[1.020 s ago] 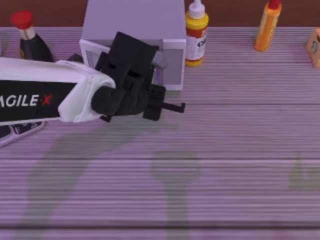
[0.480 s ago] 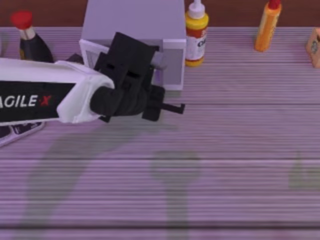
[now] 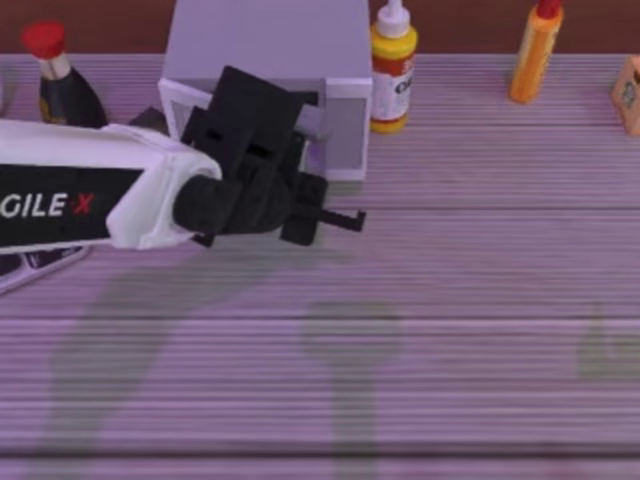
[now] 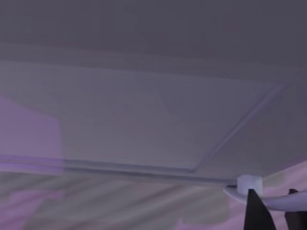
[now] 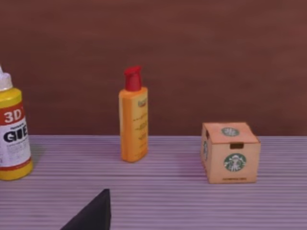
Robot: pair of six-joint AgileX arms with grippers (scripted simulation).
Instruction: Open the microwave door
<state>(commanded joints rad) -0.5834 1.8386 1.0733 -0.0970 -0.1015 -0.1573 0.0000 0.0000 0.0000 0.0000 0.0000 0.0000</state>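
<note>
Reaching in from the left edge of the top view, left arm (image 3: 90, 200) ends in the left gripper (image 3: 300, 130), which lies over the front of the microwave (image 3: 265, 40) at upper centre of the frame. Microwave door (image 3: 185, 100) shows only as a white-framed strip at the upper left of the gripper; the black wrist covers most of it. Door looks flush with the front, not swung out (as far as the top view shows).

Left wrist view: door (image 4: 144, 120) fills most of the frame, very close. Two dark fingertips (image 4: 256, 211) sit at the lower right corner, just under a small white knob (image 4: 249, 182) at the door's lower edge. Fingers released or clenched: cannot tell, tips cut off by the frame edge.

Right gripper does not appear in the top view; its wrist view shows only a dark tip (image 5: 93, 215) at lower left, so its finger state cannot be told either.

Near the microwave: yellow bottle (image 3: 392, 70) just to its right, soy bottle (image 3: 60, 85) at upper left.
</note>
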